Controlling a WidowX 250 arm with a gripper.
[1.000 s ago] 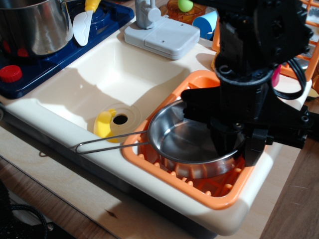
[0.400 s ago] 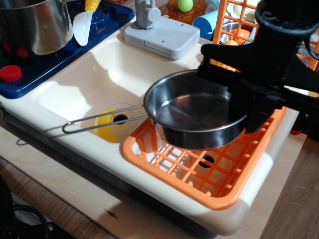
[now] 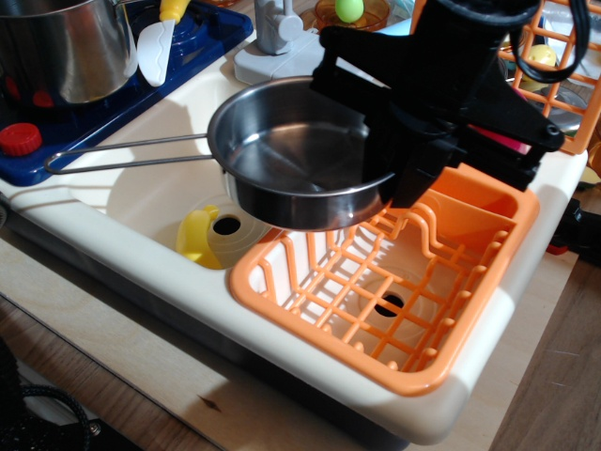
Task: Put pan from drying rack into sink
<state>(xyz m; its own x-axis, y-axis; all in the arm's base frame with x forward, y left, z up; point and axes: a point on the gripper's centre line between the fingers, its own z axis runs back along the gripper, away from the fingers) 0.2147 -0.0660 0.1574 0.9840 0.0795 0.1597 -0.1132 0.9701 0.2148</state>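
Stainless-steel pan (image 3: 296, 155) held in the air above the boundary between the cream-white sink (image 3: 141, 193) and the orange drying rack (image 3: 376, 291), clear of both. The black gripper (image 3: 394, 174) pinches the pan's right-hand rim, one finger appearing to reach inside the wall and the other outside; the exact contact is partly hidden by the gripper body. The wire-loop handle (image 3: 122, 155) projects to the left, over the sink's edge toward the blue toy stove (image 3: 56, 141). The pan looks thin-walled, rigid and light, and its polished surface is probably slippery, so a rim pinch likely depends on firm closure; the long handle on the opposite side adds leverage that could tip the pan about the grip. The rim is stiff enough to take this hold; the thin wire handle would offer less purchase. A yellow toy (image 3: 195, 235) lies beside the drain hole (image 3: 226, 225) on the sink floor, where the pan may land on it. The rack is empty of dishes.
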